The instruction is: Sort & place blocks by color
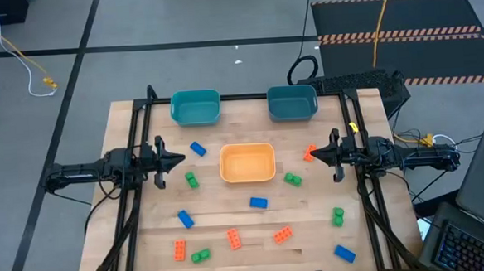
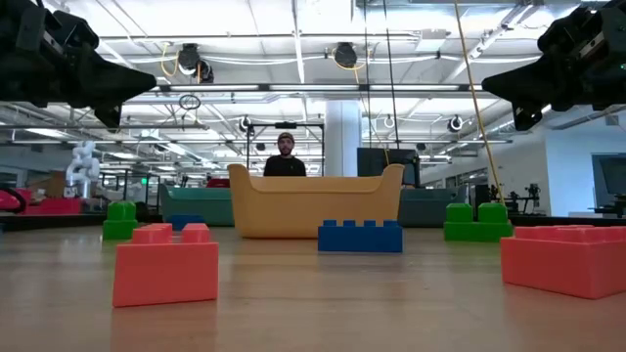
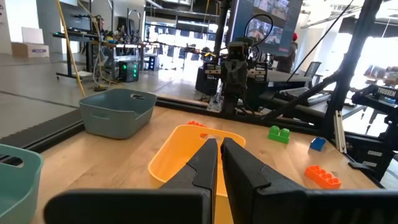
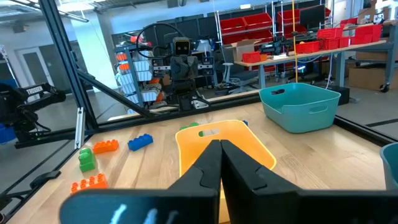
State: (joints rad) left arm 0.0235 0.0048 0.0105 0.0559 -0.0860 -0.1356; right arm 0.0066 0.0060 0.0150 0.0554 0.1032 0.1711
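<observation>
Twelve or so blocks point(image 1: 258, 203) lie scattered on our wooden table point(image 1: 147, 232) around the yellow-orange bin point(image 1: 247, 163), none binned yet. Both our left gripper point(image 1: 179, 159) and right gripper point(image 1: 311, 155) hover pinched tight, empty. Two teal bins point(image 1: 196, 107) sit far; a person point(image 2: 285, 155) stands in the workshop behind.

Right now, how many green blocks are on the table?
4. One left of the yellow-orange bin, one right of it, one near the right edge, one at the front left. None looks hidden.
</observation>
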